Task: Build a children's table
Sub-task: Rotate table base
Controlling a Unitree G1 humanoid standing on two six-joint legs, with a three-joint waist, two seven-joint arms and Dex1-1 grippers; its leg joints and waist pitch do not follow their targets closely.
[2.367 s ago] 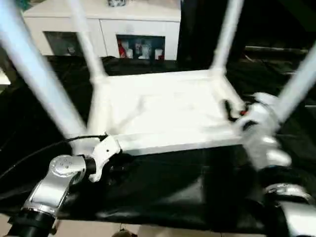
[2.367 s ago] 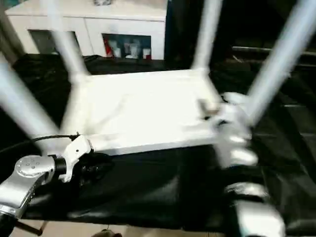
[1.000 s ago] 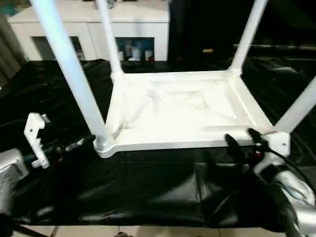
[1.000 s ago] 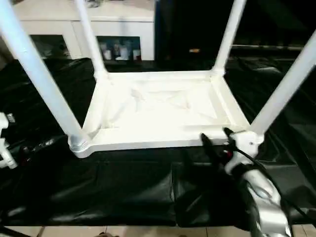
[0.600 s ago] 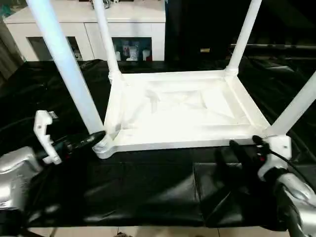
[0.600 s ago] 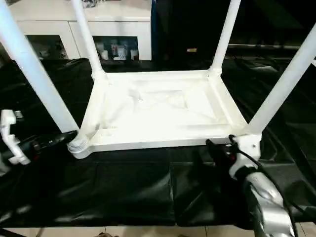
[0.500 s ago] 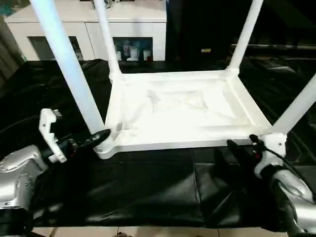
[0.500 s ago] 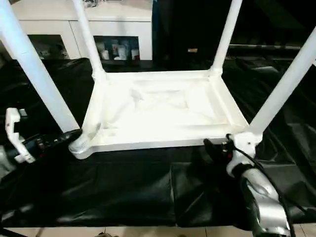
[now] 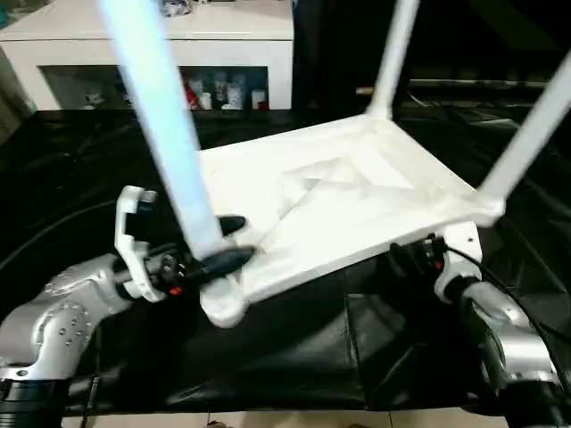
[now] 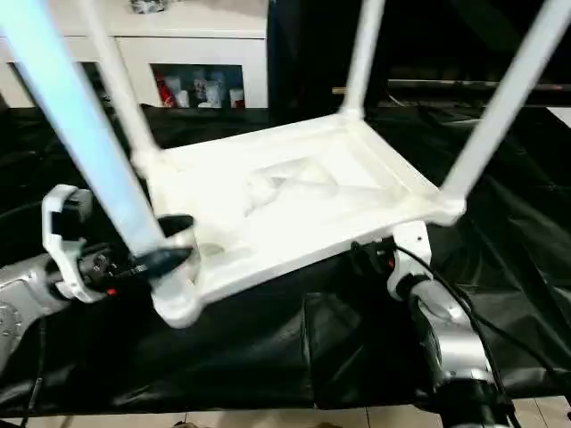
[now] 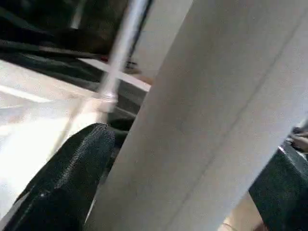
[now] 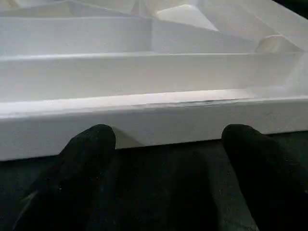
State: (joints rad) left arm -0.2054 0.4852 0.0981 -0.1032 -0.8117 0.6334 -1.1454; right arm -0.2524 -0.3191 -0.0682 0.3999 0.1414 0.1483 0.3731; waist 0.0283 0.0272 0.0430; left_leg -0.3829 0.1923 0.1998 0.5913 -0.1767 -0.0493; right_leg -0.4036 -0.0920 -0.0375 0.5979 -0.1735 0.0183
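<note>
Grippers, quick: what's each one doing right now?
Left gripper: fingers either side of the near leg; grip cannot be told.
Right gripper: open, at the tabletop rim, holding nothing.

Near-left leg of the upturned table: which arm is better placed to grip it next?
Left. The left end effector already has its open fingers on both sides of the near-left leg. The right end effector sits at the tabletop's near rim instead.

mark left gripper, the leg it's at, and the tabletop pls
left gripper (image 9: 223,242): left eye view, between its two black fingertips.
near-left leg (image 9: 165,134): left eye view, mid shaft.
tabletop (image 10: 294,192): right eye view, ribbed underside centre.
</note>
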